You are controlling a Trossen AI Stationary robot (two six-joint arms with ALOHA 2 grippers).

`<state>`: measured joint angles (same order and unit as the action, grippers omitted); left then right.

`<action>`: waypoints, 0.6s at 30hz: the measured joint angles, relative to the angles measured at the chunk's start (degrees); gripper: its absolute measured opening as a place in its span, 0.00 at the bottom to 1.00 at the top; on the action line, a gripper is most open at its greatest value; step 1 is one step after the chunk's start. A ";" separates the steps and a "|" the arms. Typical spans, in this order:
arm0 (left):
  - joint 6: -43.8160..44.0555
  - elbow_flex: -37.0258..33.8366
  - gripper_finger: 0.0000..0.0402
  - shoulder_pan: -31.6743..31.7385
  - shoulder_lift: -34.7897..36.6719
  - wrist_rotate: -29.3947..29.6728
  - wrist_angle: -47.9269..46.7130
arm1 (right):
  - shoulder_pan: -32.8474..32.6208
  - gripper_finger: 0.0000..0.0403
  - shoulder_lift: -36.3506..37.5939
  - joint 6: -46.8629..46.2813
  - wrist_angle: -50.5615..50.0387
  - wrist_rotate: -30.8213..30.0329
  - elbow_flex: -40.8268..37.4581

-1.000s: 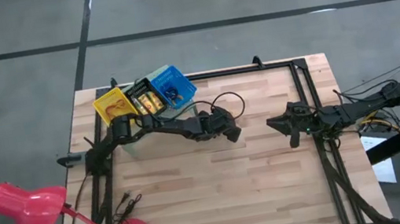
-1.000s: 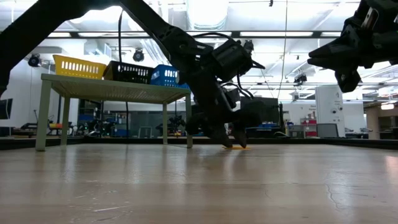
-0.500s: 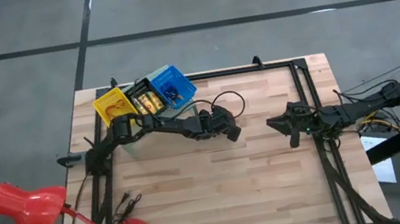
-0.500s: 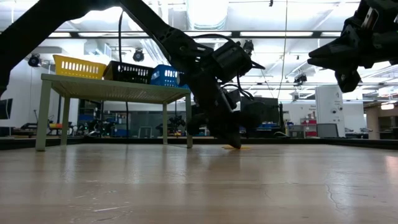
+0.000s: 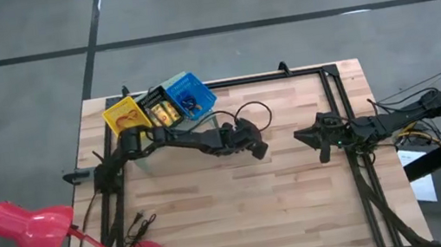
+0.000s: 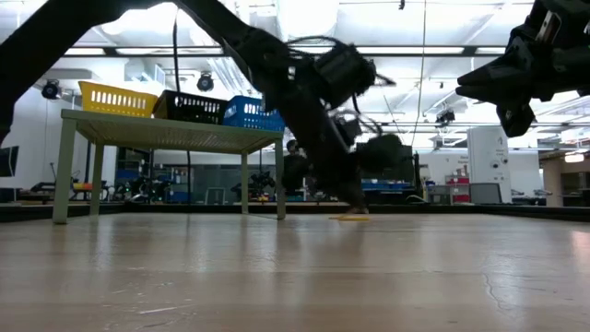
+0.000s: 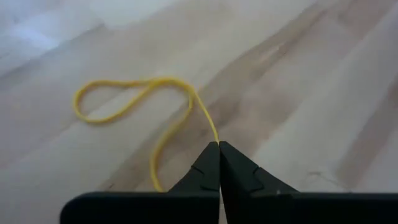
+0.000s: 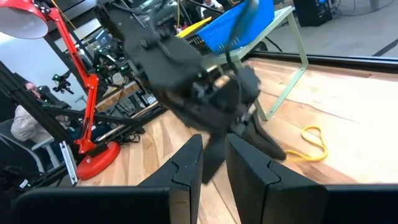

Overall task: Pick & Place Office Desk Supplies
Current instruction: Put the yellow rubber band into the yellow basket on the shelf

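**Left pincer clamped on rubber band at mid-counter**

The left pincer is sitting low at the middle of the wooden counter, its fingers pressed together on a strand of the yellow rubber band. The band's loop is lying flat on the wood just ahead of the fingertips.

The right pincer is hanging above the counter's right side, well apart from the band, with its fingers standing a little apart and nothing between them.

Toward the far left corner, the pale green riser is carrying three bins side by side: yellow bin, black bin, blue bin.
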<state>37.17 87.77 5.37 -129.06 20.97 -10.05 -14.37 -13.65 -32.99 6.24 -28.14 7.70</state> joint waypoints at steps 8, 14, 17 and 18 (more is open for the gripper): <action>-4.21 0.05 0.00 0.14 4.15 1.49 0.34 | 0.00 0.17 0.00 0.00 0.00 0.00 0.00; -4.40 0.16 0.00 -0.08 7.51 1.95 0.25 | 0.00 0.17 0.00 0.00 0.00 0.00 0.00; -4.42 0.11 0.00 -0.45 9.20 2.12 0.27 | 0.00 0.17 0.00 0.00 0.00 0.00 0.00; -4.65 0.11 0.00 -0.62 9.86 2.10 0.17 | 0.00 0.17 0.00 0.00 0.00 0.00 0.00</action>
<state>32.53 87.88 4.75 -119.20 23.07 -9.89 -14.37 -13.65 -32.99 6.24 -28.14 7.70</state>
